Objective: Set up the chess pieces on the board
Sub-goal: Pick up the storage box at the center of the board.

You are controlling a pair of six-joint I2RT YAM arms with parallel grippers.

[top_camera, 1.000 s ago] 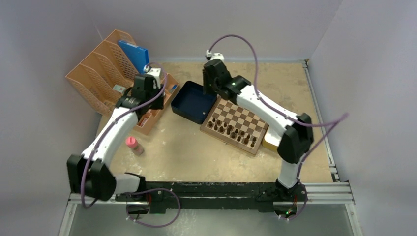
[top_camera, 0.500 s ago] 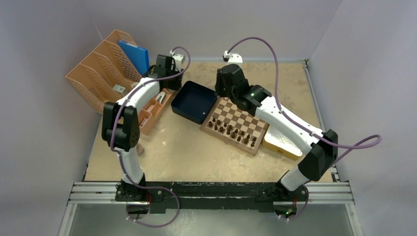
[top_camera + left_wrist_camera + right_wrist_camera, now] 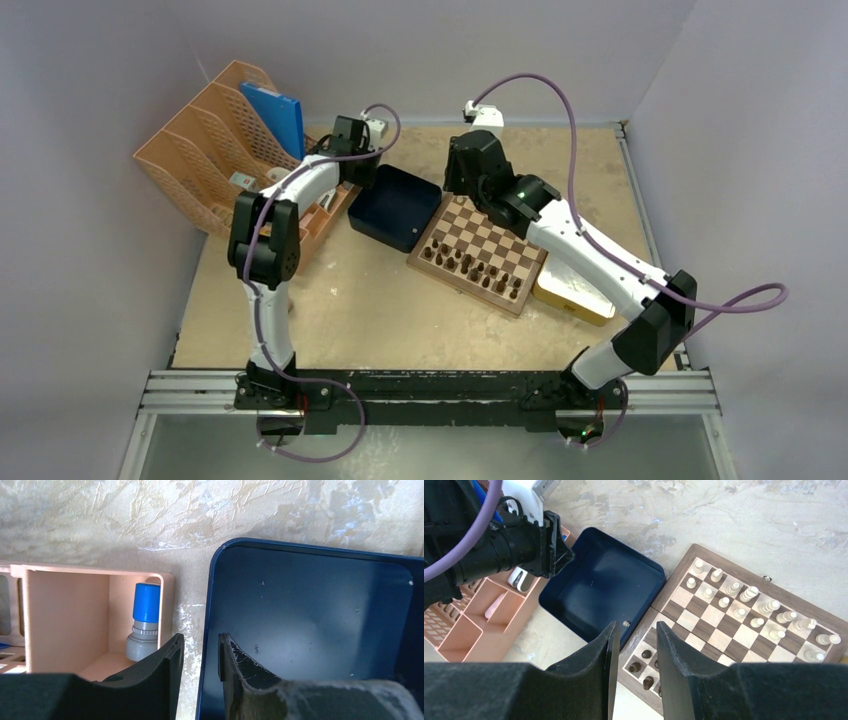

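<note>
Left arm [image 3: 268, 240] folded sharply at the elbow, forearm reaching to the blue tray [image 3: 604, 592]. Left gripper [image 3: 199, 639] fingers slightly apart, tray rim showing in the gap — contact unclear. Right arm [image 3: 590, 255] stretched long over the board [image 3: 734, 566]. Right gripper [image 3: 636, 625] fingers narrowly apart, empty, above where tray and board meet. Chess pieces [image 3: 749, 593] stand on the board in rows along two opposite edges.

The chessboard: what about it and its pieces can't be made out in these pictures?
- Right wrist view: the right gripper and the bottom edge cut off the near rows of the board, hiding most dark pieces; the cream pieces show clearly.
- Top view: the right arm covers part of the board's far edge; the cream pieces are too small to tell apart.
- Left wrist view: the board is out of frame.
</note>
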